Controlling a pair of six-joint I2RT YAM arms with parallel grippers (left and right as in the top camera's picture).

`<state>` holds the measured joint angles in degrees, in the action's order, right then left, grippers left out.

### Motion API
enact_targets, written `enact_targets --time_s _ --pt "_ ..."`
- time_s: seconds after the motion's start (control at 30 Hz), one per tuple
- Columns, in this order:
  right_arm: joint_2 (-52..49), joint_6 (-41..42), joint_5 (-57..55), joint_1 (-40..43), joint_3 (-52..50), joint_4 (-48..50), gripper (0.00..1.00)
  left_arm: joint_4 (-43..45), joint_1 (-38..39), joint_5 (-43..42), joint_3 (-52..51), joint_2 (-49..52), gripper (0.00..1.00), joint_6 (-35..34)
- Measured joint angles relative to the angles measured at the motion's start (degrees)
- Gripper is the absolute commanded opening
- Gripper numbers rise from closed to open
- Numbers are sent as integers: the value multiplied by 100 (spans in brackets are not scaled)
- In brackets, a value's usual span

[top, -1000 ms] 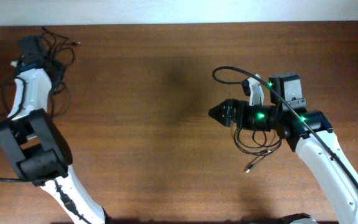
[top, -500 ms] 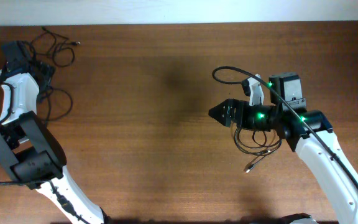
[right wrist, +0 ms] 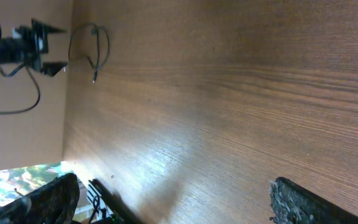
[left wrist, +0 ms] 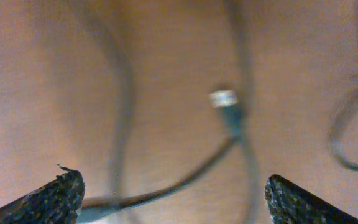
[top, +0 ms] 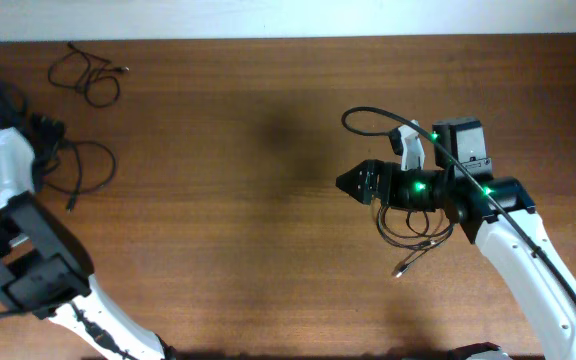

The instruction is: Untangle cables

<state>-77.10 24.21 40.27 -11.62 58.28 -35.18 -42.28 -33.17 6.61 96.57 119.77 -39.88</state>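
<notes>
Wood tabletop (top: 258,270) holds separate cables (top: 88,78) at 10 o'clock, another coil (top: 408,232) at 3; left gripper (left wrist: 173,186) spread wide, empty, above a plug (left wrist: 224,98), right gripper (top: 353,182) likewise wide and empty; advise lowering squarely, pinching one strand beside the plug, clear of neighbouring loops.

Desk (top: 248,200), seen from overhead.

- Far-left corner: first cable tangle (top: 88,75) on the desk, just inside the far edge.
- Along the left edge, nearer and apart from the first: second cable loop (top: 93,165). The left gripper (top: 46,130) is at its left side, close to the desk's left edge.
- Left wrist view: a plug (left wrist: 224,98) lies on the desk between two strands, below the gripper.
- Right half, mid-depth: the right gripper (top: 350,182) points toward the left edge.
- Third cable coil (top: 413,235) lies on the desk under its wrist and just nearward of it, with the coil's plug end (top: 400,270) closest to the near edge.
</notes>
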Motion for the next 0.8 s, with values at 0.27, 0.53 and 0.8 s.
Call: enact_targets --time_s 0.27,0.53,0.8 --pt "0 0 0 0 0 44 99 -839 -601 9 2 -31 72 44" --pt "0 0 0 0 0 -17 98 -710 -404 4 -435 -31 59 85" --pt "0 -2 0 0 0 -20 99 -98 -391 4 -1137 -31 36 105"
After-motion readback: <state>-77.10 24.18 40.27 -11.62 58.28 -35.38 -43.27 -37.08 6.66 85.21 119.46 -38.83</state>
